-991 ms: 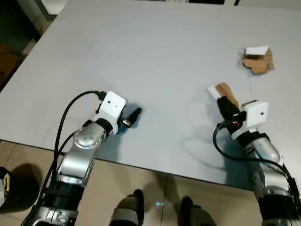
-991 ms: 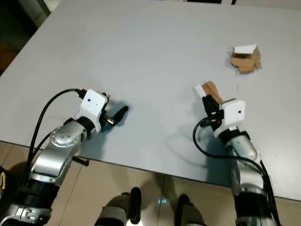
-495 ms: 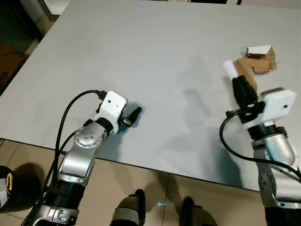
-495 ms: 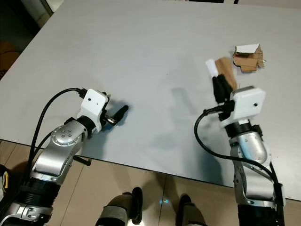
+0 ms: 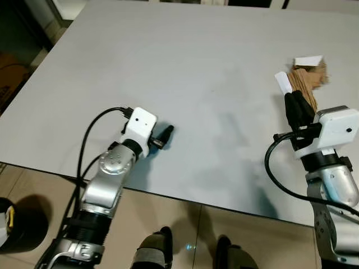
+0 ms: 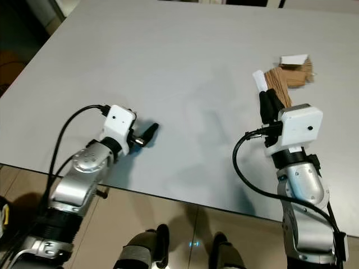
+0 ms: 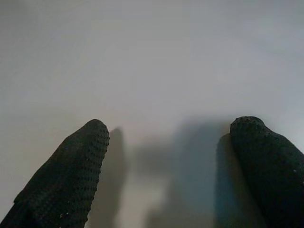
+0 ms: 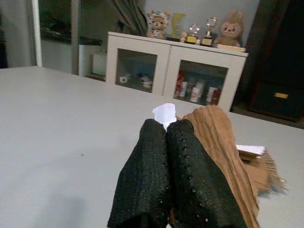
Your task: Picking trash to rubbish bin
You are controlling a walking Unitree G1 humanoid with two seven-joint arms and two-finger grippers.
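Observation:
My right gripper (image 5: pixel 296 105) is shut on a strip of brown cardboard with a white end (image 5: pixel 301 85), held up above the grey table (image 5: pixel 185 67); the right wrist view shows the same cardboard strip (image 8: pixel 218 137) pinched beside the closed fingers (image 8: pixel 166 175). A second scrap of brown and white cardboard (image 5: pixel 312 68) lies on the table at the far right, just behind the held piece. My left gripper (image 5: pixel 166 134) rests low over the table near its front edge, fingers (image 7: pixel 71 175) open with bare table between them.
Tiled floor (image 5: pixel 33 224) shows below the table's front edge, with my feet (image 5: pixel 190 252) there. A dark round object (image 5: pixel 17 221) stands on the floor at the lower left. The right wrist view shows a white cabinet (image 8: pixel 175 71) with toys beyond the table.
My right gripper has lifted the cardboard strip off the table and carried it up and to the right, toward the other scrap. The left arm has shifted slightly forward and right.

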